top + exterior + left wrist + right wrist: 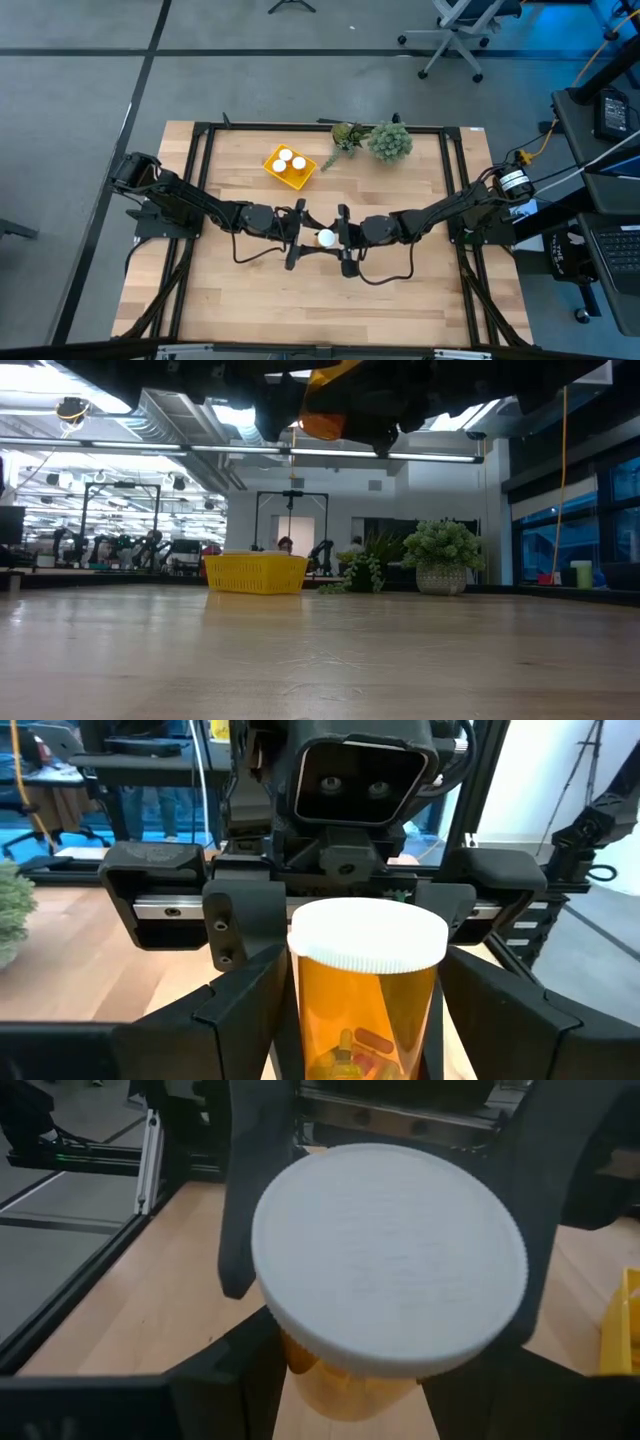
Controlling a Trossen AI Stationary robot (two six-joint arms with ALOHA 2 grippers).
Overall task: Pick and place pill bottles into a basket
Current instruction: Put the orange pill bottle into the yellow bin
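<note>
A pill bottle [326,238] with a white cap and an orange body hangs above the middle of the table, between my two grippers, which face each other. My right gripper [336,239] comes from the table's right and is shut on it. My left gripper [315,238] comes from the left and is open, with its fingers [240,1020] on either side of the bottle's body [365,1010]. The yellow basket [272,165] stands toward the far edge, a little left of centre, with three white-capped bottles [291,161] in it. My right gripper pinches the bottle's orange body [298,1362], just under the cap, between its two fingers. The fingers come nearly level from the table's right. The bottle stands upright, cap up, lifted well clear of the table [322,422].
Two green plant clumps [375,138] stand at the far edge, right of the basket. The black frame rails [200,180] run along the table's left and right sides. Bare wood lies toward the near edge.
</note>
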